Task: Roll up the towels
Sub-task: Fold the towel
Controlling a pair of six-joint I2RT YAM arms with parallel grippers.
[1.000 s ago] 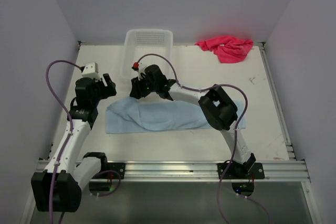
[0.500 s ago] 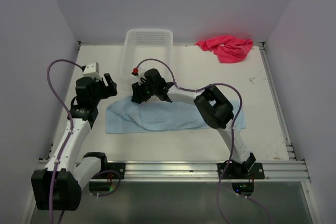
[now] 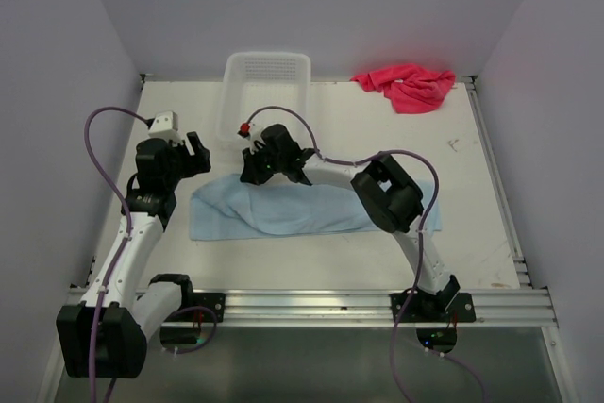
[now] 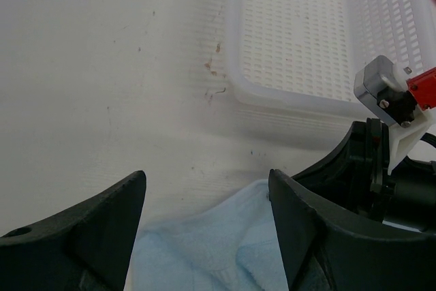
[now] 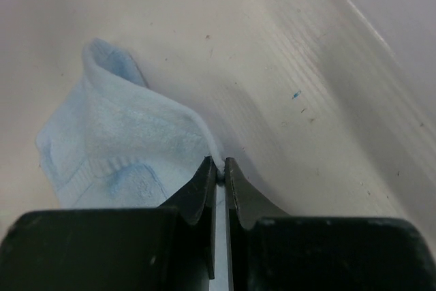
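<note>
A light blue towel (image 3: 283, 209) lies spread across the middle of the table, bunched along its far edge. My right gripper (image 3: 249, 175) reaches to the towel's far left part and is shut on a thin raised fold of its edge (image 5: 220, 163); the towel (image 5: 122, 141) hangs to the left of the fingers. My left gripper (image 3: 200, 156) is open and empty, hovering high above the towel's far left corner (image 4: 204, 250), with the corner well below its fingers (image 4: 102, 223). A pink towel (image 3: 408, 85) lies crumpled at the back right.
A white slotted basket (image 3: 267, 58) stands at the back centre, just beyond both grippers; its near wall (image 4: 286, 100) shows in the left wrist view. The right wrist (image 4: 381, 168) sits close to the left gripper's right finger. Walls enclose the table on three sides.
My right gripper has shifted slightly nearer and lower at the towel's far edge and has just closed on the fold. The left arm has hardly moved.
</note>
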